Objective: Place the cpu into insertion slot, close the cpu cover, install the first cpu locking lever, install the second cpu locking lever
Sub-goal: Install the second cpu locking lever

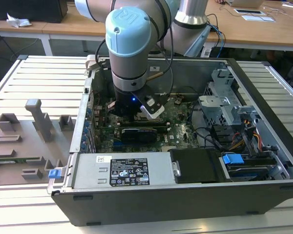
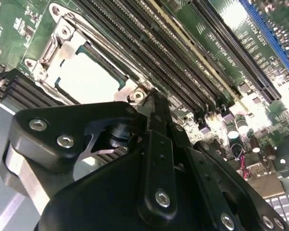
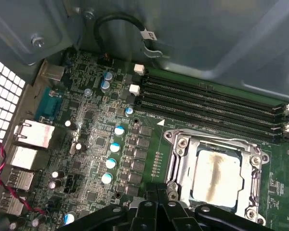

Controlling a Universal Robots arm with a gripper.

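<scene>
Where steel cpu cover (image 3: pixel 213 144) frames dull square cpu (image 3: pixel 216 174)

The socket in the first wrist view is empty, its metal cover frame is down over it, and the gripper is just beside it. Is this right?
Not quite: the socket is not empty. In the first wrist view the silver-grey chip already sits in it, inside the cover frame window. The gripper is beside it, as you say.

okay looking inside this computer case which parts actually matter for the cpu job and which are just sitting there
Part of the job:
- cpu, seated in the insertion slot
- cpu cover, down around the chip
- gripper, close beside the socket

Just there:
- memory slots
- power supply
- grey fixture, outside the case on the exterior view's left
</scene>
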